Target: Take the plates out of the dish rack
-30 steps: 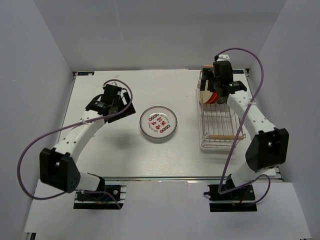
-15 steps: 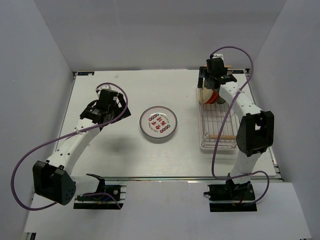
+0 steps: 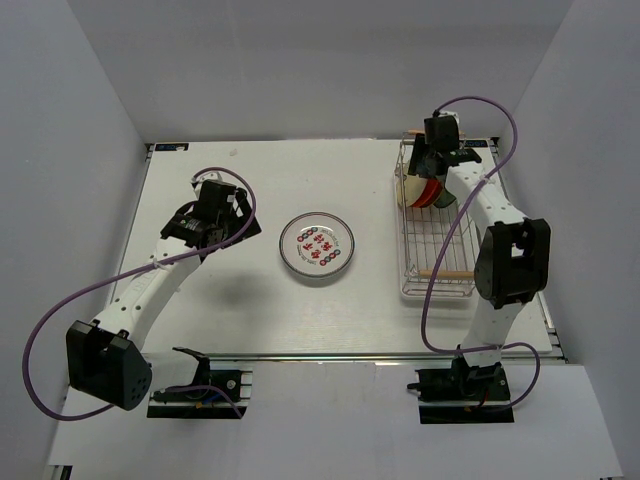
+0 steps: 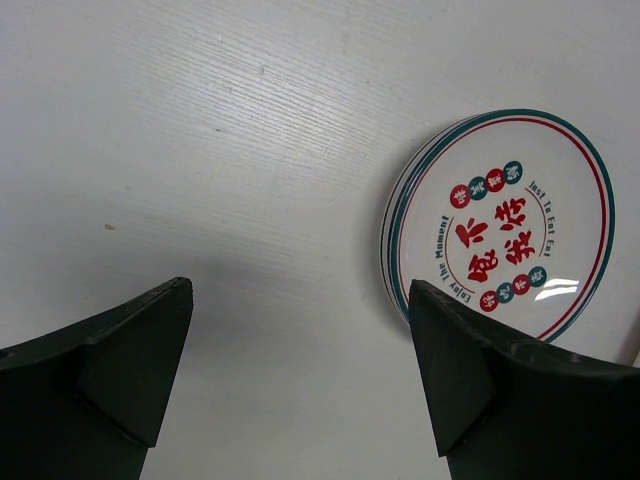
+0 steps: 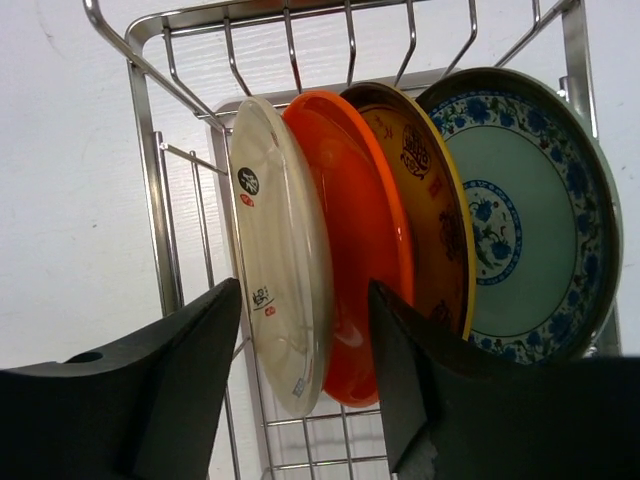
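A white plate with a green-red rim ring (image 3: 317, 244) lies flat on the table; in the left wrist view it (image 4: 500, 225) is at the right. My left gripper (image 3: 222, 215) (image 4: 300, 370) is open and empty, left of that plate. The chrome dish rack (image 3: 405, 270) (image 5: 150, 150) holds several upright plates at its far end: a white one (image 5: 275, 300), an orange-red one (image 5: 355, 230), a yellow-rimmed brown one (image 5: 425, 190) and a teal green one (image 5: 510, 210). My right gripper (image 3: 430, 168) (image 5: 305, 390) is closing, its fingers either side of the white and orange-red plates.
The rack's near half holds no plates, with a wooden rod handle (image 3: 445, 273) across its near end. The table's right edge and the booth wall run just right of the rack.
My left arm has pulled back left from the plate on the table. My right gripper has shifted over the far end of the rack, close to the standing plates.
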You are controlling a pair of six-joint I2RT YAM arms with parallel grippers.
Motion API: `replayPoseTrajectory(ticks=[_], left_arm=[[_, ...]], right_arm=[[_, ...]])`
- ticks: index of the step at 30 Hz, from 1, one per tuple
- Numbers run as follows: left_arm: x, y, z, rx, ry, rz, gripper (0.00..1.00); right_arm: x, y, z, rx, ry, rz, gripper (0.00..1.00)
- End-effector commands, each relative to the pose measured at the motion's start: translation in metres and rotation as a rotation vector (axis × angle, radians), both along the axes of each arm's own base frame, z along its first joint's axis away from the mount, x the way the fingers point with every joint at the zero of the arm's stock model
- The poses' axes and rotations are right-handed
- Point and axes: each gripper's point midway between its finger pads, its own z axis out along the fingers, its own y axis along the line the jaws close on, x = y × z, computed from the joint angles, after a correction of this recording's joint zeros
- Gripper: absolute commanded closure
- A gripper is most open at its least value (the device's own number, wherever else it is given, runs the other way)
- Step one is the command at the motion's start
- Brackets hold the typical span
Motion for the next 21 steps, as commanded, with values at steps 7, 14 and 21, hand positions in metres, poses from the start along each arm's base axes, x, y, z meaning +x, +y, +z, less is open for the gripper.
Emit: replayPoseTrajectory(ticks=[7, 14, 21], left_arm=[[0.001, 0.005, 0.009, 0.006, -0.039, 0.022, 0.02], [0.001, 0.006, 0.007, 0.009, -0.041, 0.023, 0.02], [0.004, -0.001, 0.016, -0.022, -0.061, -0.003, 0.02]], right_arm=[[0.015, 0.002, 0.005, 0.047, -0.034, 0.004, 0.64], [0.014, 0.001, 0.025, 0.017, -0.063, 0.041, 0.85], [0.009, -0.009, 0.064, -0.052, -0.129, 0.048, 1.0]])
